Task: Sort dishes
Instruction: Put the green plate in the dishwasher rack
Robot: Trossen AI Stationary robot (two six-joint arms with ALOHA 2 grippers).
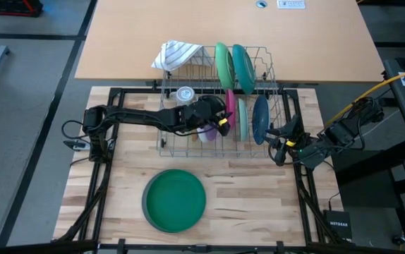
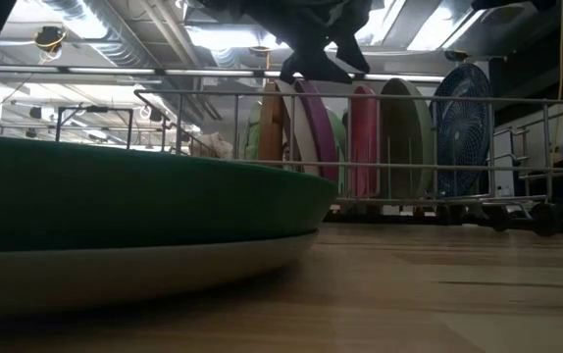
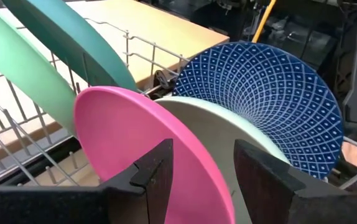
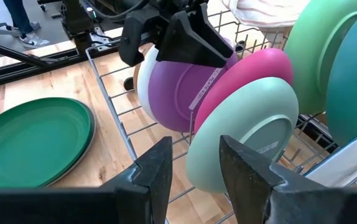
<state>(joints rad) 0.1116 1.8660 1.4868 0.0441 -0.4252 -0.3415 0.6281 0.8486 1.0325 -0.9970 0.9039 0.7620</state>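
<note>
Several plates stand on edge in a wire rack [image 1: 273, 77]: light green [image 1: 224, 63], teal [image 1: 243, 67], pink [image 3: 129, 137], purple [image 4: 178, 93], pale mint [image 4: 241, 137] and blue patterned [image 3: 265, 93]. My left gripper [image 3: 203, 180] reaches into the rack from the left and is open. Its fingers are above the purple plate, to the left of the pink plate, with a gap showing. My right gripper [image 4: 194, 168] is open and waits outside the rack's near right corner [image 1: 276, 144]. A dark green plate [image 1: 174, 200] lies flat on a pale plate [image 2: 115, 275] on the table.
A striped white cloth [image 1: 176, 53] hangs over the rack's far left corner, and a clear glass [image 1: 185, 94] stands inside it beside my left arm. The stacked plates sit near the table's near edge. A tan desk [image 1: 118, 35] lies beyond the rack.
</note>
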